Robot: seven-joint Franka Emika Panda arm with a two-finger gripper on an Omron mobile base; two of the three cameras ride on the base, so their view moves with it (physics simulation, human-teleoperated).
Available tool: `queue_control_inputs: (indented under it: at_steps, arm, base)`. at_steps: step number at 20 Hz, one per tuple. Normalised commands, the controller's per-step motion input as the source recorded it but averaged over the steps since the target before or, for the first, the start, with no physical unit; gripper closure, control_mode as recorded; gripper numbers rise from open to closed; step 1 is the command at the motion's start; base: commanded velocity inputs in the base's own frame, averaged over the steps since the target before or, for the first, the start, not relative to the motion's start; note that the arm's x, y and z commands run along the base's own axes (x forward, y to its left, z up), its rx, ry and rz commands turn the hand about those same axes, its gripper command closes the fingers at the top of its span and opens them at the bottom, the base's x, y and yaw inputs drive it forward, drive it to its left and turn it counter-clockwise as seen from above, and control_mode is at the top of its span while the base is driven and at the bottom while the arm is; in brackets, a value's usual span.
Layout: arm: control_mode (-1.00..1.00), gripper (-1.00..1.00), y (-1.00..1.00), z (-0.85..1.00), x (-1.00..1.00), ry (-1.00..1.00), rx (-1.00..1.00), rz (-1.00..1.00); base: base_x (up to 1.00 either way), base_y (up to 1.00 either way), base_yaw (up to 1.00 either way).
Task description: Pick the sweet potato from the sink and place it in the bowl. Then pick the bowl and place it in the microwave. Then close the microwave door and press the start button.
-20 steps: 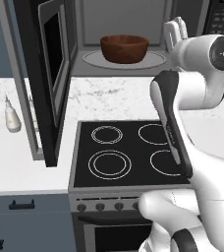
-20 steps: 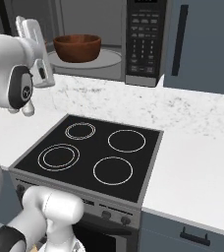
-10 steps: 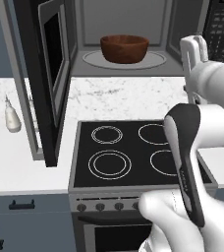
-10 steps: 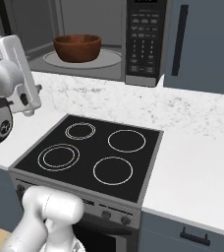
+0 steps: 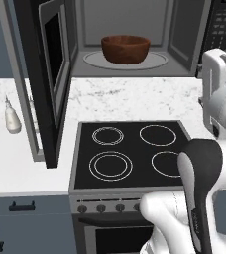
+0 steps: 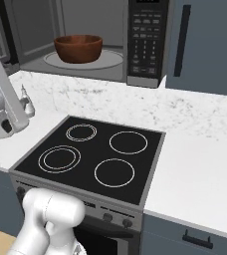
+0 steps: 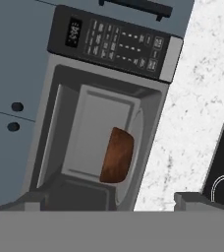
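claw: its two finger tips poke up at the bottom of the hand view, one at 7 o'clock [image 7: 33,206] and one at 5 o'clock, well apart with nothing between them, so it is released and carries nothing; in the left base view the claw [image 5: 219,74] sits at 3 o'clock, off to the right of the microwave's mouth.
bowl: the bowl [image 5: 125,48] stands on the round turntable [image 5: 157,60] inside the microwave [image 6: 144,42], at 12 o'clock in the left base view and 11 o'clock in the right base view.
sweet potato: I cannot tell whether it lies in the bowl; no view looks over the rim.
door: the microwave door [image 5: 49,79] stands wide open, swung out over the table [image 6: 195,164] at 9 o'clock in the left base view.
keypad: the keypad panel [image 7: 115,43] is at 12 o'clock in the hand view.
done: by the look of it, the bowl is placed in the microwave.
left: closing the door, then pressing the start button.
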Motion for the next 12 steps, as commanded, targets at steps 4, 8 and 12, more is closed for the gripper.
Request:
queue_control_inputs:
  at_steps: [4,8,12]
  arm:
    - [-1.00,-1.00,0.00,0.00,-0.40,-0.11,0.00,0.00]
    - [-1.00,-1.00,0.00,0.00,-0.59,-0.05,0.03,0.00]
    - [-1.00,-1.00,0.00,0.01,-0.69,-0.01,0.05,0.01]
  base:
    - [0.00,0.00,0.00]
    - [0.00,0.00,0.00]
    - [0.00,0.00,0.00]
